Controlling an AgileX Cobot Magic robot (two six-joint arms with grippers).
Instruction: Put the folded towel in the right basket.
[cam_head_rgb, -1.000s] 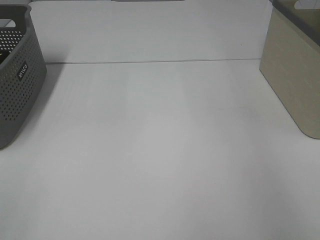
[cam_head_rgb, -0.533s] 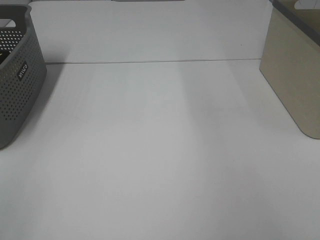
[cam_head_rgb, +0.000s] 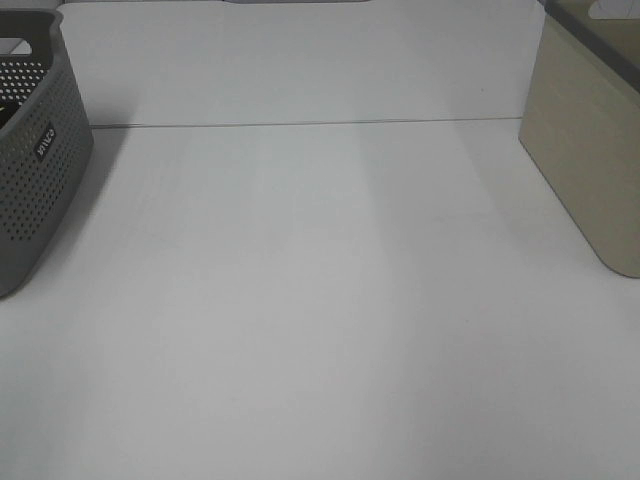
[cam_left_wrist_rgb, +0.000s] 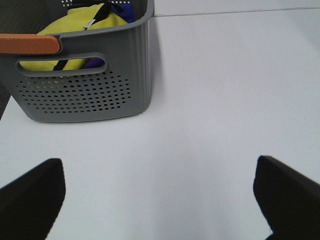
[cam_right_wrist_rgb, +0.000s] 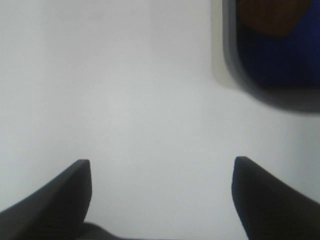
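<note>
Perforated grey plastic basket (cam_left_wrist_rgb: 85, 75) holds crumpled yellow cloth (cam_left_wrist_rgb: 75, 30).

Grey perforated basket (cam_head_rgb: 35, 150) with yellow cloth (cam_left_wrist_rgb: 75, 30), on white table (cam_head_rgb: 320, 300)

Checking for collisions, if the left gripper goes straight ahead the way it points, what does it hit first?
Probably the grey perforated basket, which sits ahead and off-centre of the open left gripper; only bare table lies between.

Bright, even, soft overhead light.
Right wrist view blurred; grey basket (cam_head_rgb: 35, 150) casts a faint shadow on the bench (cam_head_rgb: 320, 300).
</note>
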